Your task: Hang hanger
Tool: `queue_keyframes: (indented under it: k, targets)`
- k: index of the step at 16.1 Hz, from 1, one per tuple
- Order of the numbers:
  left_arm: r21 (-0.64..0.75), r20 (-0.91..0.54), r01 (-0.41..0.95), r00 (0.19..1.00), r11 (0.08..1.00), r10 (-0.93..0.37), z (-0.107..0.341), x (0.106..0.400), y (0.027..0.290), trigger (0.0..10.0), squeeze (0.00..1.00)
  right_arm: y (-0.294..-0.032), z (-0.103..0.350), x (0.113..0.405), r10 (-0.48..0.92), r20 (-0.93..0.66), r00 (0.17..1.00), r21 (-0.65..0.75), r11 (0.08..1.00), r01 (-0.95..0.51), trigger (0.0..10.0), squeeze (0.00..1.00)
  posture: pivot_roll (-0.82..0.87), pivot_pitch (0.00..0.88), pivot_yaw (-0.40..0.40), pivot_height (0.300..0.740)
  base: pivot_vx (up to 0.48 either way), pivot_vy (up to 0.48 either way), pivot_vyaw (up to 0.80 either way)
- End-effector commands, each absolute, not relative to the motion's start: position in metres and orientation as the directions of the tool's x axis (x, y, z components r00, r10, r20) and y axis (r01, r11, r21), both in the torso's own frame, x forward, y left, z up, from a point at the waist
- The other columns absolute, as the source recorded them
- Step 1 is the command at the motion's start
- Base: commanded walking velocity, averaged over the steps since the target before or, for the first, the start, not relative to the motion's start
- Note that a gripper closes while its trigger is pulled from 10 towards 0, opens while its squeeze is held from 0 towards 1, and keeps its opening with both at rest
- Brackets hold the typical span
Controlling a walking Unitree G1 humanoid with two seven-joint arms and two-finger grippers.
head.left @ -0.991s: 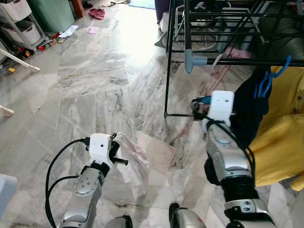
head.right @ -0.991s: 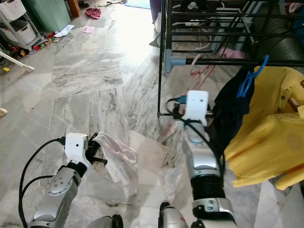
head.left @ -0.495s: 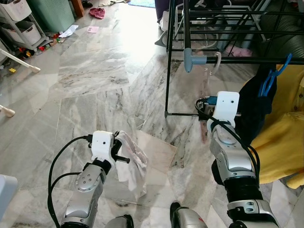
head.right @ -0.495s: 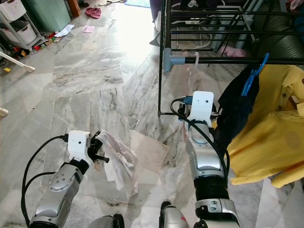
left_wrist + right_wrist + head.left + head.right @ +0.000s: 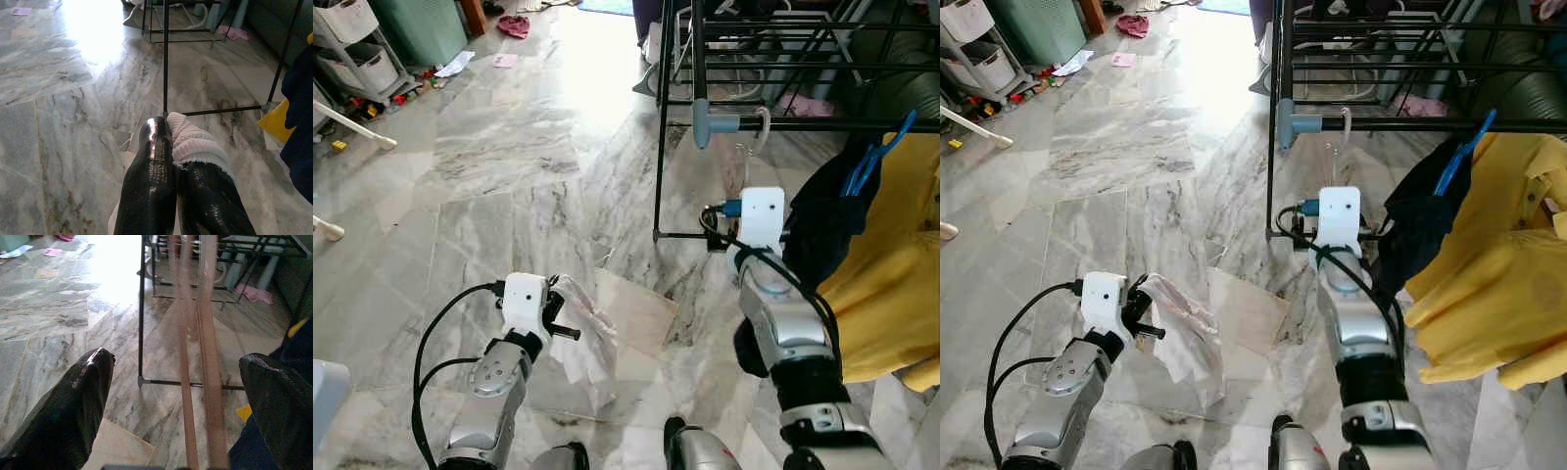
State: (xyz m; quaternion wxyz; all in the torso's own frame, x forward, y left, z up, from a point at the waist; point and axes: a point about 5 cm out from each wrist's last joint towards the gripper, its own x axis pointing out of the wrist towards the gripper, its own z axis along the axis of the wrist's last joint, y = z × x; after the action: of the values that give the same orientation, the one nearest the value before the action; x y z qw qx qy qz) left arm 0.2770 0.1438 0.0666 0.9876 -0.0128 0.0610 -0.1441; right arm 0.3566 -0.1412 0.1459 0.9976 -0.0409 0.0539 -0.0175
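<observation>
Blurring hanger (image 5: 195,357), perhaps between spread right end effector (image 5: 176,396) fingers

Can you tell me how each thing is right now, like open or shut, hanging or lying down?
Left gripper: shut on the white cloth.
Right gripper: open, fingers either side of the pink hanger.
Pink hanger: hooked over the rack's bar, blurred.
Yellow shirt: hanging on the rack.
Dark garment: hanging from a blue hanger.

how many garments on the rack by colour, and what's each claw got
yellow garment: 1
dark navy garment: 1
pale hanger on the rail: 1
left claw: 1 white cloth
right claw, open: 0
total things: 4
</observation>
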Motion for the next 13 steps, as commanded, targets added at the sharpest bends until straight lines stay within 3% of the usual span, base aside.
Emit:
queue_keyframes:
  k: [1,2,3,4,5,6,7,9,11,13]
  targets:
    - [-0.04,-0.131,0.276,0.951,0.96,-0.279,0.064,0.276,0.147,10.0,0.0,-0.143,0.144,0.358,-0.03,-0.125,0.992,-0.084,0.996,0.019,4.5,0.0,-0.07,0.231,0.053,0.74,0.0,0.0,0.0]
    - [-0.04,-0.132,0.275,0.951,0.961,-0.278,0.064,0.276,0.147,10.0,0.0,-0.145,0.144,0.359,-0.027,-0.128,0.991,-0.093,0.996,0.015,9.8,0.0,-0.07,0.23,0.054,0.74,0.0,0.0,0.0]
    - [-0.041,-0.134,0.275,0.951,0.961,-0.278,0.064,0.277,0.147,10.0,0.0,-0.148,0.145,0.361,-0.04,-0.13,0.991,-0.1,0.995,0.027,10.0,0.0,-0.07,0.23,0.055,0.74,0.0,0.0,0.0]
    - [-0.041,-0.137,0.277,0.95,0.96,-0.28,0.063,0.277,0.146,10.0,0.0,-0.151,0.145,0.362,-0.045,-0.131,0.99,-0.096,0.995,0.032,8.5,0.0,-0.07,0.229,0.055,0.74,0.0,0.0,0.0]
    - [-0.042,-0.14,0.28,0.949,0.959,-0.284,0.063,0.276,0.146,10.0,0.0,-0.152,0.145,0.363,-0.049,-0.134,0.99,-0.099,0.994,0.036,4.4,0.0,-0.07,0.229,0.055,0.74,0.0,0.0,0.0]
    - [-0.043,-0.143,0.282,0.948,0.958,-0.285,0.062,0.276,0.145,10.0,0.0,-0.152,0.144,0.363,-0.052,-0.138,0.989,-0.1,0.994,0.038,2.5,0.0,-0.07,0.229,0.056,0.74,0.0,0.0,0.0]
    - [-0.043,-0.148,0.283,0.947,0.958,-0.286,0.061,0.276,0.145,10.0,0.0,-0.151,0.143,0.364,-0.055,-0.148,0.987,-0.1,0.994,0.041,4.0,0.0,-0.07,0.228,0.056,0.74,0.0,0.0,0.0]
    - [-0.043,-0.151,0.283,0.946,0.958,-0.287,0.061,0.277,0.145,10.0,0.0,-0.151,0.141,0.365,-0.061,-0.164,0.985,-0.103,0.994,0.044,4.9,0.0,-0.07,0.227,0.057,0.74,0.0,0.0,0.0]
    - [-0.043,-0.154,0.284,0.945,0.958,-0.287,0.061,0.277,0.146,10.0,0.0,-0.154,0.138,0.364,-0.077,-0.176,0.981,-0.114,0.992,0.058,9.8,0.0,-0.07,0.226,0.058,0.74,0.0,0.0,0.0]
    - [-0.043,-0.16,0.283,0.945,0.958,-0.286,0.06,0.277,0.147,10.0,0.0,-0.156,0.137,0.364,-0.079,-0.179,0.981,-0.122,0.991,0.057,10.0,0.0,-0.07,0.225,0.06,0.74,0.0,0.0,0.0]
